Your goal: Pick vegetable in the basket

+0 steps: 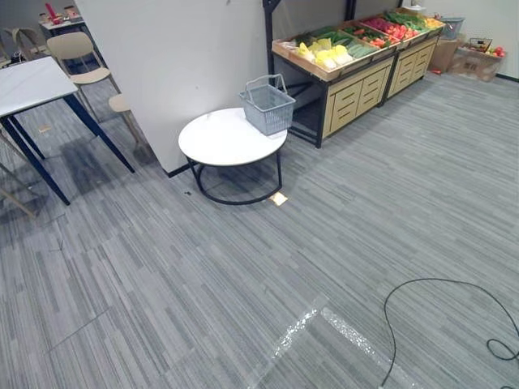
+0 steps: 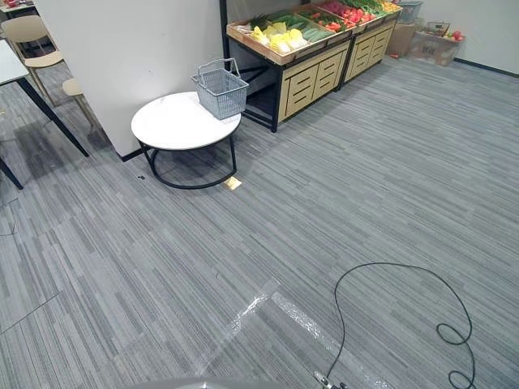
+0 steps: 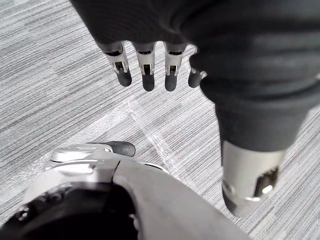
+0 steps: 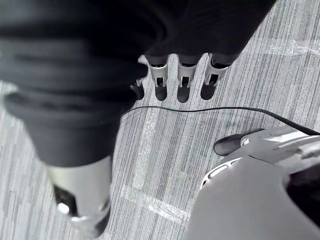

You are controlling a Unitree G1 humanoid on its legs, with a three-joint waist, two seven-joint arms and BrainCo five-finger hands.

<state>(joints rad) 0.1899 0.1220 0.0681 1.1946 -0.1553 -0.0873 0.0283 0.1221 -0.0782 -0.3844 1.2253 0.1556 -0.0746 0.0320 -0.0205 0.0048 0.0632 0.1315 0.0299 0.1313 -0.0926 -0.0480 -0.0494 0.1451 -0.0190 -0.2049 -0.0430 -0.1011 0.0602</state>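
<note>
A grey wire basket (image 1: 267,104) stands on the far right edge of a round white table (image 1: 227,139); it looks empty. Behind it a wooden produce stand (image 1: 349,61) carries yellow, green and red vegetables (image 1: 324,51) in slanted trays. My left hand (image 3: 150,67) hangs over the carpet with straight relaxed fingers and holds nothing. My right hand (image 4: 182,80) hangs the same way over the carpet, fingers straight, empty. Both hands are far from the basket and the stand.
A white partition wall (image 1: 174,57) rises behind the round table. A blue-legged table (image 1: 32,85) and beige chairs (image 1: 77,53) stand at the far left. Cardboard boxes (image 1: 470,57) sit at the far right. Grey carpet lies between me and the table, crossed by strips of clear tape (image 1: 324,320).
</note>
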